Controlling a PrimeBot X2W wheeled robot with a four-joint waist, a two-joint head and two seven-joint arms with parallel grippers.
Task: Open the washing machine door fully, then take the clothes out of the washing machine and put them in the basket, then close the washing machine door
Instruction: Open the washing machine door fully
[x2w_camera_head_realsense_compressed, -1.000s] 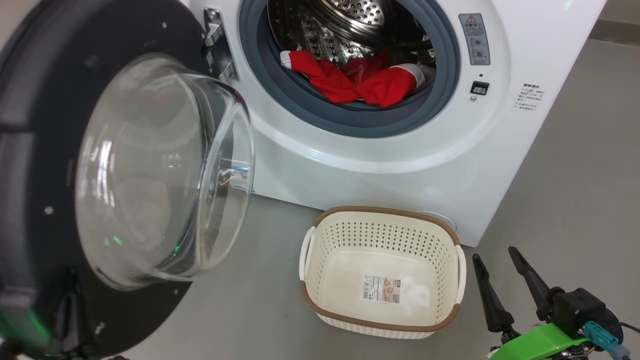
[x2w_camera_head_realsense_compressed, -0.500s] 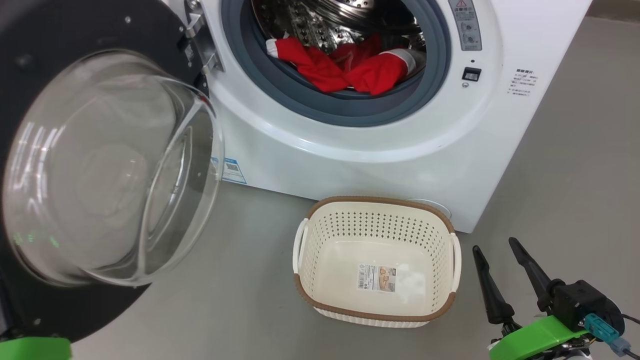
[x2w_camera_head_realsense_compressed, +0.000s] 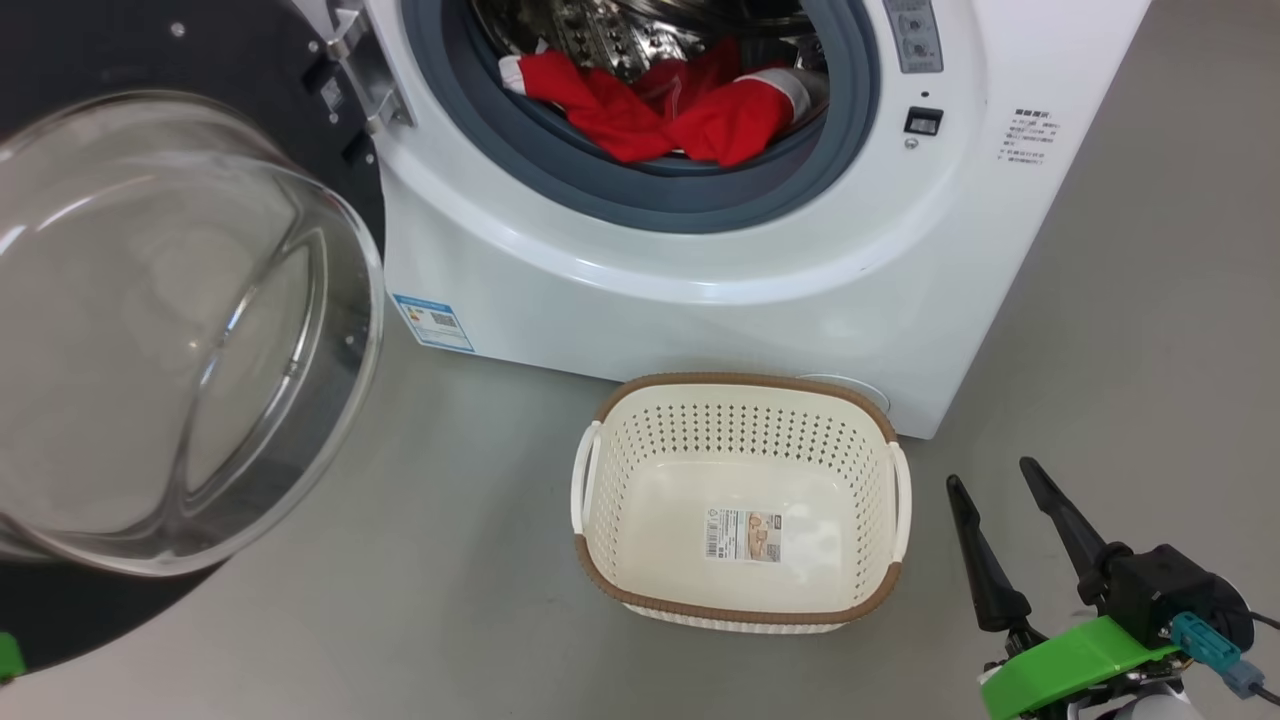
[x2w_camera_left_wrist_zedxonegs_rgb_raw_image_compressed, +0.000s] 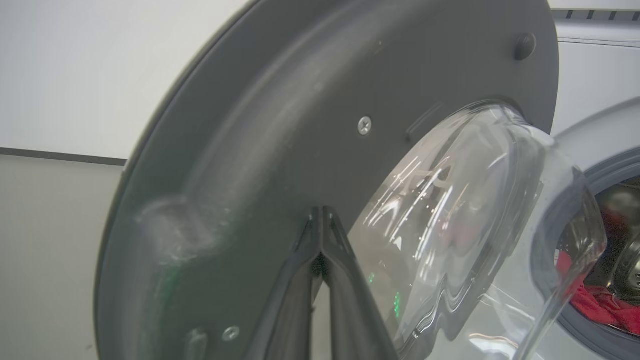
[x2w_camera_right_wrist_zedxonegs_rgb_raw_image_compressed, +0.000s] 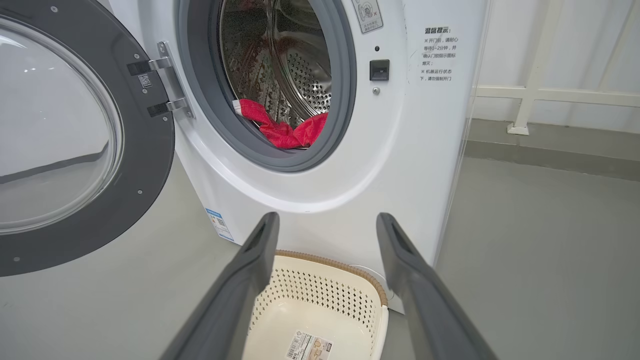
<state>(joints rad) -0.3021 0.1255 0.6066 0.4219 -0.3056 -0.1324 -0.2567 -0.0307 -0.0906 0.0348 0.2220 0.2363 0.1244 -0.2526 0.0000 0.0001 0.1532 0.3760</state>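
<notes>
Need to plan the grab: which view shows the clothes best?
The head view: the clothes lie large and unobstructed at the front of the drum, white trim visible. The right wrist view shows them smaller and farther off. The left wrist view catches a red scrap at its edge, past the glass of the door.

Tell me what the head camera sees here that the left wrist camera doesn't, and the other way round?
Head view: the basket on the floor before the washing machine, and the right end effector, fingers spread open.
Left wrist view: the left end effector, fingers shut together, tips near the dark inner face of the washing machine door, and a pale wall behind.
Both: the open door's glass bowl and the red clothes in the drum.
</notes>
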